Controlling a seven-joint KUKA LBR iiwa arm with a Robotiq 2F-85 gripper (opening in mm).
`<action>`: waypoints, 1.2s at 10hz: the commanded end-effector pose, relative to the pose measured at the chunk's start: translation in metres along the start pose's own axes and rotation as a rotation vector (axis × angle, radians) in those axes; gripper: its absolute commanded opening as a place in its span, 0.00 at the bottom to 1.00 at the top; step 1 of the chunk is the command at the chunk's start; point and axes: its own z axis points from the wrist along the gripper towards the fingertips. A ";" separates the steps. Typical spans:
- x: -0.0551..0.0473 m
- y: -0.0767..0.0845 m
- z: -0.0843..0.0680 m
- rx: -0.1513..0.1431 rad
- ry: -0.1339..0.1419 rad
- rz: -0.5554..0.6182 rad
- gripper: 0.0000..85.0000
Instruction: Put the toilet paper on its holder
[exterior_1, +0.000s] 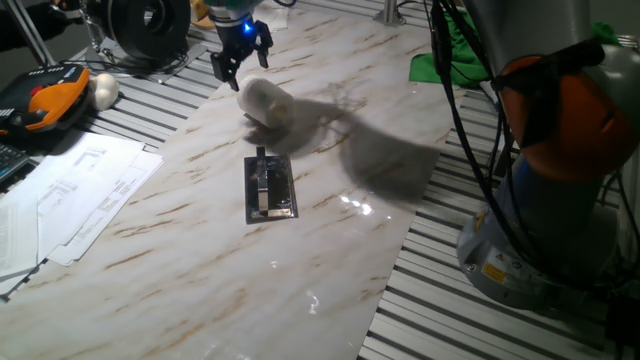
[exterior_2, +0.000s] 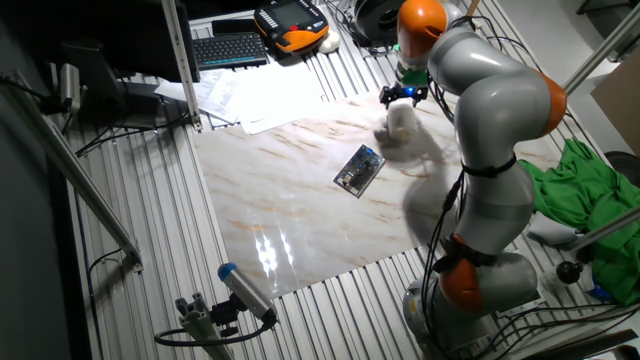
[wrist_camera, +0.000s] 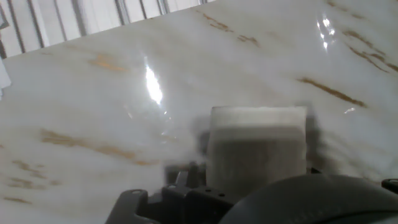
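The toilet paper (exterior_1: 266, 101), a small white roll, lies on its side on the marble table top, toward the far side. It also shows in the other fixed view (exterior_2: 402, 118) and, blurred, in the hand view (wrist_camera: 258, 149). The holder (exterior_1: 270, 187), a flat dark plate with a shiny middle, lies nearer the middle of the table, a short way from the roll; it also shows in the other fixed view (exterior_2: 359, 170). My gripper (exterior_1: 242, 60) hangs just above and behind the roll with its fingers spread, holding nothing. It also shows in the other fixed view (exterior_2: 403, 95).
A white ball-like object (exterior_1: 104, 90) and an orange hand pendant (exterior_1: 50, 100) lie at the far left. Loose papers (exterior_1: 70, 200) overlap the table's left edge. A green cloth (exterior_1: 450, 55) lies at the far right. The arm's base (exterior_1: 560, 200) stands to the right.
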 end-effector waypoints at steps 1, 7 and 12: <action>-0.001 -0.002 0.004 -0.005 -0.002 -0.004 1.00; -0.009 -0.015 0.031 -0.035 -0.024 -0.027 1.00; -0.007 -0.018 0.046 -0.047 -0.059 -0.020 1.00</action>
